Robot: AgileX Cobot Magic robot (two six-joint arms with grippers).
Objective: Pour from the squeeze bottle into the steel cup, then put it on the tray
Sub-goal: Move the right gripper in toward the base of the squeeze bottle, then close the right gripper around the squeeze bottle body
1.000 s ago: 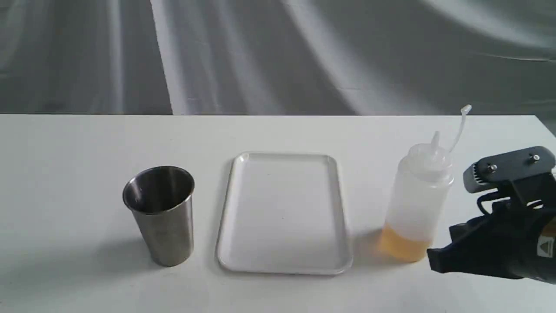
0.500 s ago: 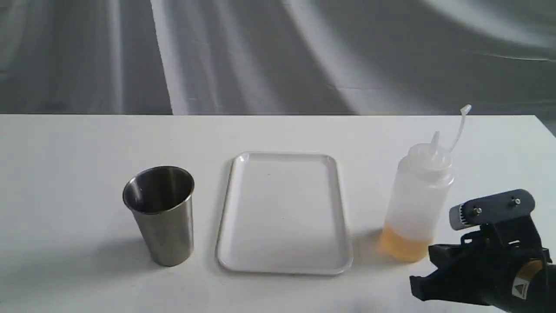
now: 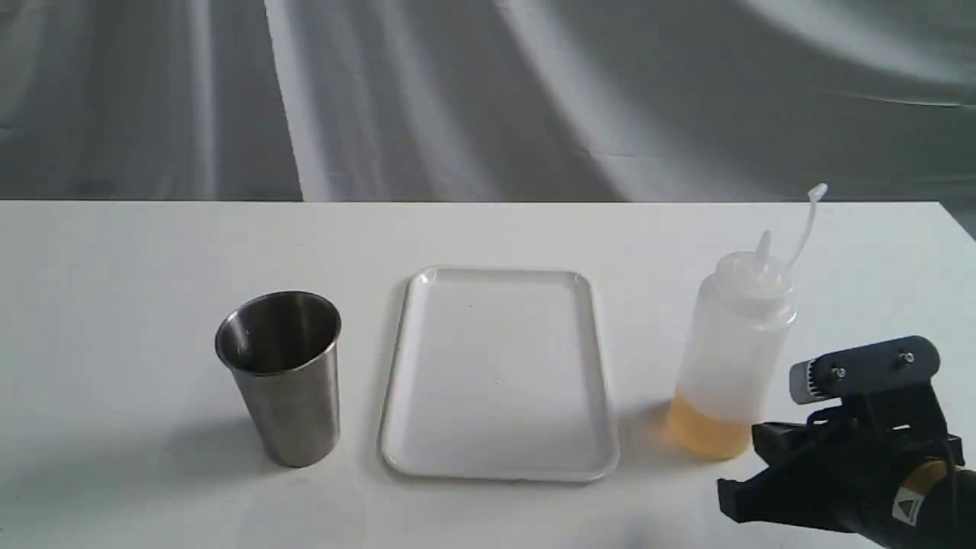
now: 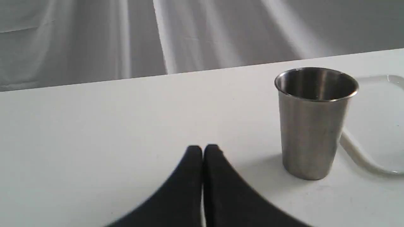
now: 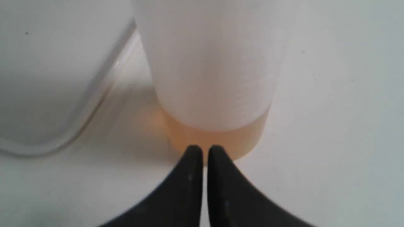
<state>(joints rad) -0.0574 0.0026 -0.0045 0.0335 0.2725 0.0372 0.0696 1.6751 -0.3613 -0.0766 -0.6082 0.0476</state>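
1. Right pincer (image 3: 741, 467): fingers drawn together with only a hairline slit between the tips, holding nothing. It sits low over the table (image 3: 114, 267).
2. Squeeze bottle (image 3: 732, 358): upright, directly ahead of the right pincer's tips, very near. I cannot tell whether they touch. The tips line up with the bottle's foot, where the amber liquid sits.
3. Tray (image 3: 496, 381): past the bottle, on the side away from the right pincer, bare.
4. Steel cup (image 3: 282, 381): upright beyond the tray, well apart from the right pincer.
5. Left pincer (image 4: 203, 147): fingers pressed together, idle. The cup stands ahead of it, off toward the tray side.
6. Step in hand, as I judge it: closing in to grasp the bottle. Nothing is poured yet.
7. To do it well:
   - Spread the fingers wider than the bottle before going further. Closed tips would shove it toward the tray.
   - Rise to grip mid-body, above the liquid line, for balance when tipping.
   - Clamp lightly. The wall looks soft and the cap hangs off its strap, so a hard squeeze could spurt liquid early.
   - Centre the bottle between the fingers before closing.
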